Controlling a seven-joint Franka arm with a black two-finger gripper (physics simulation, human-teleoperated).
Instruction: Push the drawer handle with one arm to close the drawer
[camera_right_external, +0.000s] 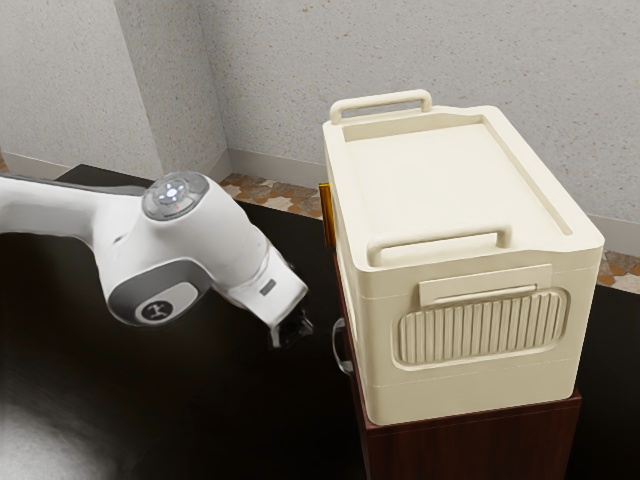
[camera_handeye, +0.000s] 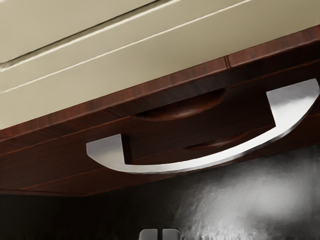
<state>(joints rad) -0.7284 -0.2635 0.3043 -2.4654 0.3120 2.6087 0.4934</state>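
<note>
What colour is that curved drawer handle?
Silvery grey; the handle shows best in the wrist view.

Soft, even light; white glare on black table; bright sheen along handle; dim shadow behind it.

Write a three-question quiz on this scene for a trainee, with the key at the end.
1. Multiple choice: what stands on the dark red-brown wooden cabinet?
A) a blue bowl
B) a cream box
C) a green bottle
2. True or false: in the exterior view, the gripper is apart from the handle.
3. Fill in: the handle's silvery bar is ____ in shape (straight or curved).

Key: 1. B; 2. true; 3. curved
</note>
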